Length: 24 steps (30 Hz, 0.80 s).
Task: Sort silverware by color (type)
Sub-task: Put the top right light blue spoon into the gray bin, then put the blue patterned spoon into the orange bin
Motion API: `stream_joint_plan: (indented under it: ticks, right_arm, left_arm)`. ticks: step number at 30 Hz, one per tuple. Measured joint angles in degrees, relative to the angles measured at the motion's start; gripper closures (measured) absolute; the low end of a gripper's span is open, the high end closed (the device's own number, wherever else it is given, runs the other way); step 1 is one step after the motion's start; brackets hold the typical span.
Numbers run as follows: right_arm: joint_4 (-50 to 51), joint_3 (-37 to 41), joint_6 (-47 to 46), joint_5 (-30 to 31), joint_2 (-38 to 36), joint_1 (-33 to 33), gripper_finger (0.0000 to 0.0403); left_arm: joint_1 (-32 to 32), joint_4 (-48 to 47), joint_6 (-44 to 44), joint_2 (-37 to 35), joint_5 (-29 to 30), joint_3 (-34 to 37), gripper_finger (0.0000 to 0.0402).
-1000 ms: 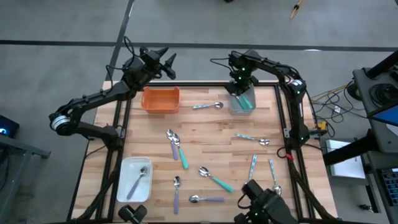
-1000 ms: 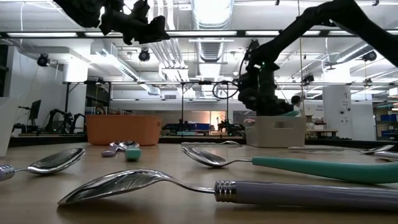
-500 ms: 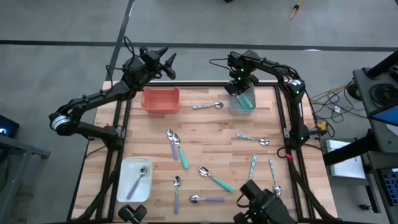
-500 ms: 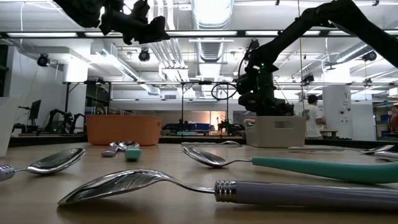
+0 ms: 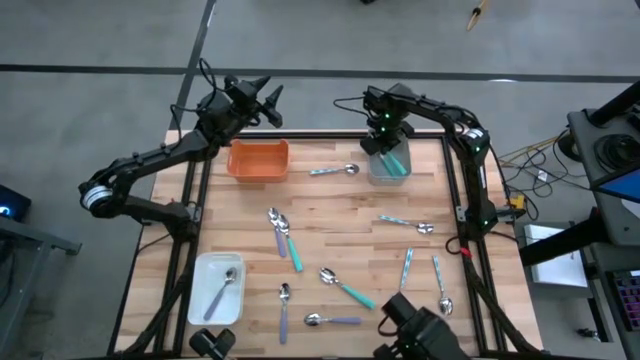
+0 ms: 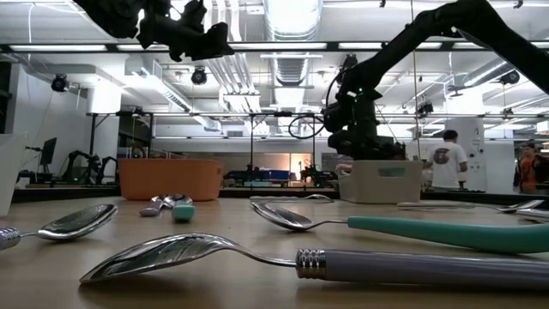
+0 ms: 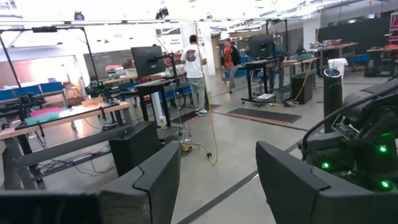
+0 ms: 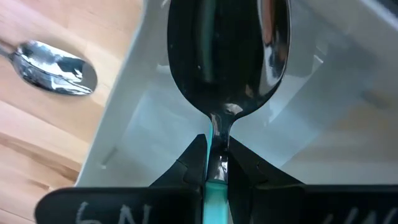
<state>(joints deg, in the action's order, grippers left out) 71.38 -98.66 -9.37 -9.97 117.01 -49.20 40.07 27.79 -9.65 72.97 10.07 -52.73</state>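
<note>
My right gripper (image 5: pixel 385 135) hangs over the grey tray (image 5: pixel 376 176) at the table's far right, shut on a teal-handled spoon (image 8: pixel 227 56). Teal handles (image 5: pixel 397 160) show inside that tray. My left gripper (image 5: pixel 268 100) waits open and high beyond the far edge, behind the orange tray (image 5: pixel 259 160). Several spoons with teal (image 5: pixel 347 288), purple (image 5: pixel 332 320) and pale blue (image 5: pixel 405 222) handles lie flat on the wood. One more spoon (image 5: pixel 226 290) lies in the white tray (image 5: pixel 203 300). My right gripper pinches the spoon between its two fingers where the teal handle meets the metal neck (image 8: pixel 216 155). The fingers point down and lie along the spoon. The bowl (image 8: pixel 227 56) sticks up above the fingertips, hanging over the inside of the grey tray.
A pale-blue-handled spoon (image 5: pixel 335 170) lies just left of the grey tray; its bowl (image 8: pixel 59 65) shows in the right wrist view. The orange tray stands at the far left, the white tray (image 5: pixel 217 288) at the near left. People stand in the room behind (image 6: pixel 442 163).
My right gripper has tipped a little over the grey tray and drifted slightly toward the table's left, still shut on the teal spoon. A bit of teal that showed above the tray's rim in the low view is now gone.
</note>
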Motion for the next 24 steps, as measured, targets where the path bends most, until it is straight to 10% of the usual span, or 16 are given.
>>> stream_joint_plan:
  ticks: [14,24]
  right_arm:
    - [-6.46,5.54,0.05,0.11,0.0,0.58,0.0377]
    - [-6.89,5.52,0.24,0.06,-0.02,0.58,0.0294]
  left_arm:
    - [0.18,-0.02,0.02,0.0,0.07,0.0,0.0212]
    - [0.18,-0.22,0.66,0.0,0.07,0.0,0.0212]
